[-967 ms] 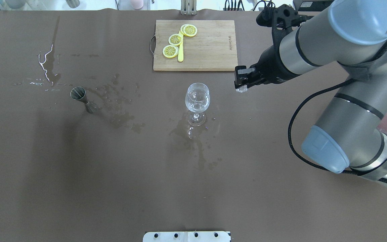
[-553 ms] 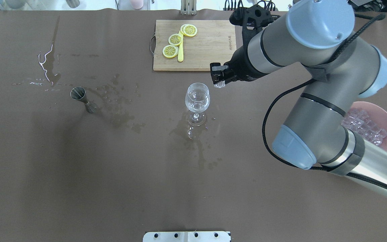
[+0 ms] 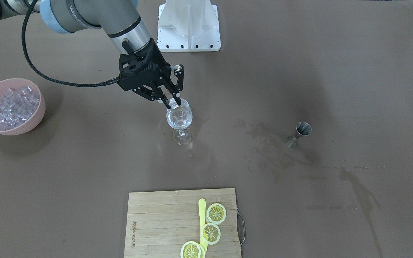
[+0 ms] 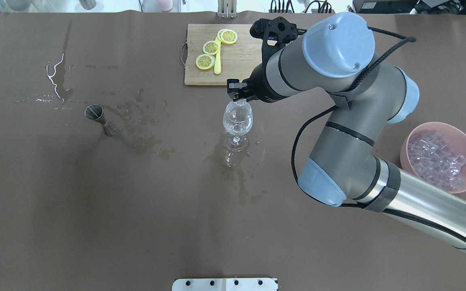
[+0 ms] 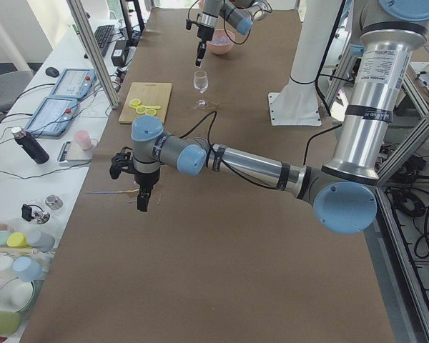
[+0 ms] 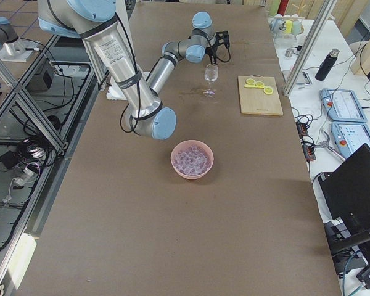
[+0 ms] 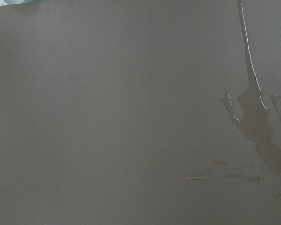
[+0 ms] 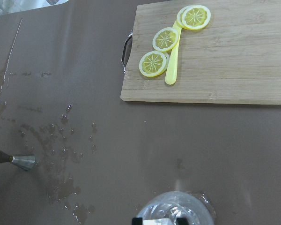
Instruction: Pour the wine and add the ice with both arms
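Step, by my read: adding ice | right gripper [image 3: 172, 103] pinched nearly closed on one ice cube [image 3: 174, 105], just above wine glass [image 3: 180, 118] rim, frame centre | spare ice [image 3: 11, 105] heaped in pink bowl [image 3: 36, 116], left edge | left gripper [image 5: 141, 200]: empty, how far open unreadable | next, likely: centre over rim, open, drop cleanly

The brand mark on the cutting board [image 3: 163, 222] is too small to read.
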### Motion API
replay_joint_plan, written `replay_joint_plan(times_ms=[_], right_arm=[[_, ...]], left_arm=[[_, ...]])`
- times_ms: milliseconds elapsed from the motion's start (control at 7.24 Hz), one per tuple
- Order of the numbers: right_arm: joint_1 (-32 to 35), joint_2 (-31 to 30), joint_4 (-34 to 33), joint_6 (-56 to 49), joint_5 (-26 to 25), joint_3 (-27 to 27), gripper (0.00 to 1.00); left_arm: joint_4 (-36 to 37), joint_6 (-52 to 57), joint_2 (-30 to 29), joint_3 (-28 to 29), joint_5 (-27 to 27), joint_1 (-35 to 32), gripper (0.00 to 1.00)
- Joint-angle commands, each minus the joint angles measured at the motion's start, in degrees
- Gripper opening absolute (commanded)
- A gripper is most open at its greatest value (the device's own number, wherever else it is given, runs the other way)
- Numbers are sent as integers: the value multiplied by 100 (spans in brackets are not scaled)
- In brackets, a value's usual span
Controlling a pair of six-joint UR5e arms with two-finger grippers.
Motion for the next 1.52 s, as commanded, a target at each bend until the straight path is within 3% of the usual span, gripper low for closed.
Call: replay_joint_plan(times_ms=[0, 276, 414, 553, 829, 1105, 1381], right_arm=[[-41, -20, 15, 21, 8, 24, 0], [-33, -117, -20, 4, 44, 121, 0], [-33, -178, -3, -66, 79, 121, 41], [-33, -188, -2, -84, 70, 130, 99], [-33, -197, -99, 12, 148, 252, 100], [456, -170, -1157, -162, 568, 646, 100], [1492, -458, -2369, -1535, 1516, 954, 100]], left_arm=[[14, 6, -23, -1, 3, -5, 98], [14, 6, -23, 8, 3, -5, 98], [22, 6, -32, 17, 3, -5, 98], [22, 6, -58, 26, 11, -5, 98], [31, 6, -76, 26, 3, -5, 98], [127, 154, -120, 17, 2, -40, 98], [1001, 1257, -504, -27, 11, -433, 98]])
